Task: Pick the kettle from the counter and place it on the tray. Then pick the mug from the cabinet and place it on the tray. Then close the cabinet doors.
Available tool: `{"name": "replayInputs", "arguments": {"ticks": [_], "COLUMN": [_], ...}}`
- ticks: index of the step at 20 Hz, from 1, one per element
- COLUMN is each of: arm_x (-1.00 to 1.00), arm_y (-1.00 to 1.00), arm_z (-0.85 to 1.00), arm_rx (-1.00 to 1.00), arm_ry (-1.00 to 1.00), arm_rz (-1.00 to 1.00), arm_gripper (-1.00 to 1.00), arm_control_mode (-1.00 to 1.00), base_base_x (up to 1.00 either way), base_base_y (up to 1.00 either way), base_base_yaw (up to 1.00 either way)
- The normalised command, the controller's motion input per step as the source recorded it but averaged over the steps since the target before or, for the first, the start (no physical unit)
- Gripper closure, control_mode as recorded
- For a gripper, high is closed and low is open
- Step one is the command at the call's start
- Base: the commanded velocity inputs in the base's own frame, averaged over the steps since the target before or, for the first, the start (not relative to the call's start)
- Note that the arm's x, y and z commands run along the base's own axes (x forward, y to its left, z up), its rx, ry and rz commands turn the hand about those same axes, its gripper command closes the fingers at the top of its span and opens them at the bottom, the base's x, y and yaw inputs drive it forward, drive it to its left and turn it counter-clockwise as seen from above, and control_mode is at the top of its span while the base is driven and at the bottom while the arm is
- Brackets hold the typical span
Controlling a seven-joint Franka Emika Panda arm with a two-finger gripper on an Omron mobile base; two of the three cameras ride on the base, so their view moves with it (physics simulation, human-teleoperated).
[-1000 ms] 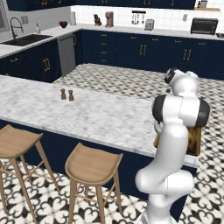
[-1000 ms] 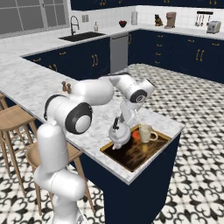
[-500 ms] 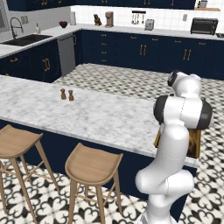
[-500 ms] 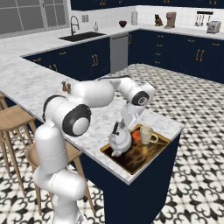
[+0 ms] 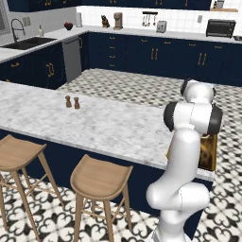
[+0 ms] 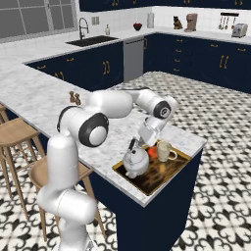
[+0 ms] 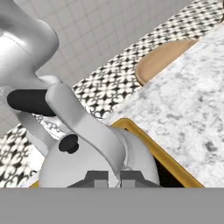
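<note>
Marble island (image 6: 49, 103), tray (image 6: 169, 171), kettle (image 6: 136, 163), mug (image 6: 163, 151)

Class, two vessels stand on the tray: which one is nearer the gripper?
The silver kettle, right below the gripper at the tray's near end; the cream mug stands farther along, beside it.

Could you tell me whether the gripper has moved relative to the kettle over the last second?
No. In the right base view the gripper has stayed at the handle of the kettle, which stays on the tray.

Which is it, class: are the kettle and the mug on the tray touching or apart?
Apart. The right base view shows a gap between the kettle and the mug, with a small orange-red thing in it.
</note>
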Motion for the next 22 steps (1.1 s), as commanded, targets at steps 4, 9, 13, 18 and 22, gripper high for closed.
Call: {"name": "replayInputs", "arguments": {"ticks": [4,9,13,18,22], "arm_x": [-0.08,-0.03,0.00,-0.13,-0.14], "arm_y": [-0.18,0.03,0.13,0.00,0.00], "arm_z": [-0.16,-0.11,-0.01,0.27,0.53], "arm_rx": [0.05,0.03,0.00,0.00,0.00], "arm_ry": [0.00,0.00,0.00,0.00,0.00], "arm_rz": [0.06,0.02,0.00,0.00,-0.01], "arm_gripper": [1.00,-1.00,-1.00,-1.00,-1.00], "arm_control_mode": [-1.00,-1.00,-1.00,-1.00,-1.00], "base_base_x": [0.00,0.00,0.00,0.00,0.00], "base_base_y": [0.00,0.00,0.00,0.00,0.00], "base_base_yaw": [0.00,0.00,0.00,0.00,0.00]}}
